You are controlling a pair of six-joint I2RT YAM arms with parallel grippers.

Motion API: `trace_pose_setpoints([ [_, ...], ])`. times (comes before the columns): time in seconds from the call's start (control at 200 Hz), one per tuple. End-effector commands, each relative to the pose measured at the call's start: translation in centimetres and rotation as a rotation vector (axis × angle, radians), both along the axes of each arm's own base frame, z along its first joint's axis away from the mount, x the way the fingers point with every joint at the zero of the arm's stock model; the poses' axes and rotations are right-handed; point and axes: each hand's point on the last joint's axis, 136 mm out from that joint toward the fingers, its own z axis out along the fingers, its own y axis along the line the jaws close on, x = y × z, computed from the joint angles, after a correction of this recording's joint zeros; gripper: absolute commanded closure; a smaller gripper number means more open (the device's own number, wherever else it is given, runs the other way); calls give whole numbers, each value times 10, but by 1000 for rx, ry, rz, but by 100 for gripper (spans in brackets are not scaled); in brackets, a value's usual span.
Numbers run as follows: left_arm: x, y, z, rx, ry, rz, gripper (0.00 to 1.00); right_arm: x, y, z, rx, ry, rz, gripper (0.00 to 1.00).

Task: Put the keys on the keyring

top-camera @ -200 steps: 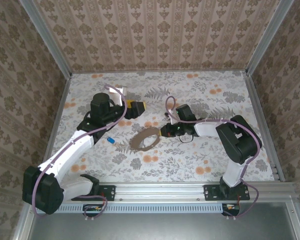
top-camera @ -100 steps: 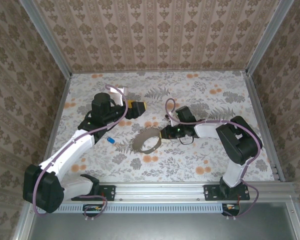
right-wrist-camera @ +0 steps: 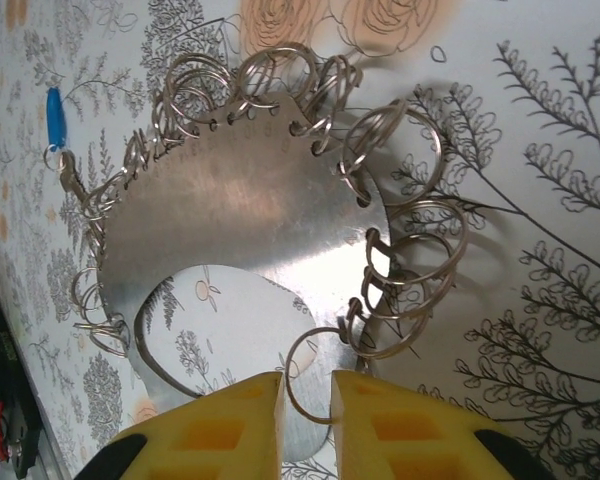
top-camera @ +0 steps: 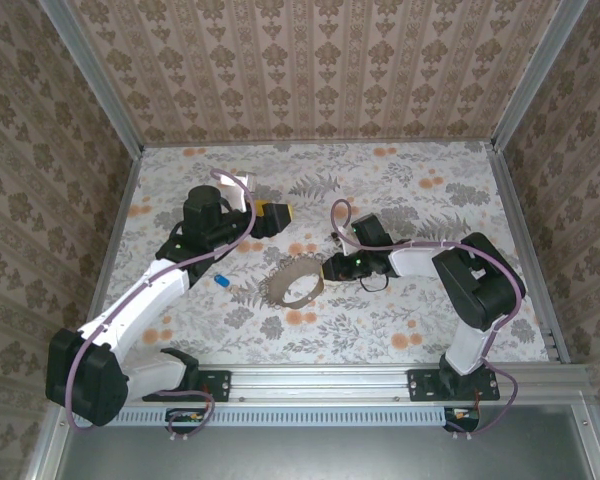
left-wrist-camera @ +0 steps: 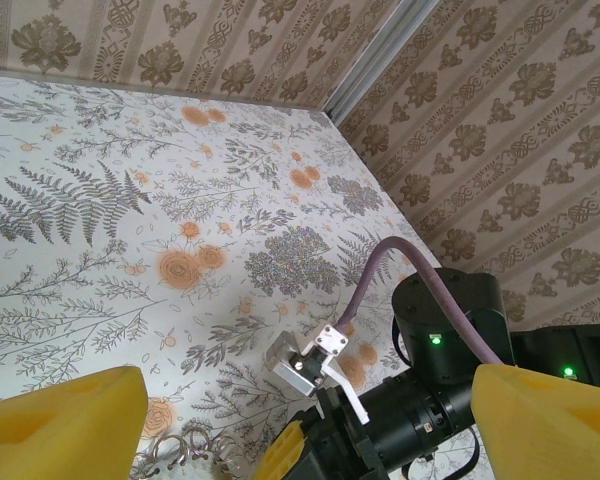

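The keyring (right-wrist-camera: 240,210) is a shiny oval metal plate with a hole and several split rings round its rim. It sits mid-table (top-camera: 292,283), tipped up toward my right gripper (top-camera: 327,267). In the right wrist view the right gripper (right-wrist-camera: 308,400) has its yellow fingers a narrow gap apart, around one split ring at the plate's near edge. The key (right-wrist-camera: 53,108) has a blue head and lies on the table left of the plate (top-camera: 222,281), apart from both grippers. My left gripper (top-camera: 275,213) hovers wide open behind the plate (left-wrist-camera: 305,400) with nothing in it.
The table has a floral cover (top-camera: 400,320) and patterned walls on three sides. In the left wrist view the right arm's black wrist (left-wrist-camera: 450,330) and purple cable (left-wrist-camera: 380,270) lie at the lower right, beyond the left fingers.
The plate has shifted and turned slightly. The right fingers have parted slightly. The left arm and the key have not moved.
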Motion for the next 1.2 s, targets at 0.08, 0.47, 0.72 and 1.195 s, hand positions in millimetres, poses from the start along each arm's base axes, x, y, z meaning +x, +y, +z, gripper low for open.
trace_pose_setpoints([
  [0.08,-5,-4,11,-19,-38,-28,14,-4,-5,3,-45,-29,9,73],
  [0.47,-3,-5,10,-19,-37,-29,14,-4,-1,11,-111,-87,38,67],
  [0.72,-3,-5,9,-20,-35,-28,13,-2,-1,12,-181,-119,56,67],
  [1.195,-2,-4,8,-21,-34,-27,13,-7,2,3,-256,-130,100,68],
])
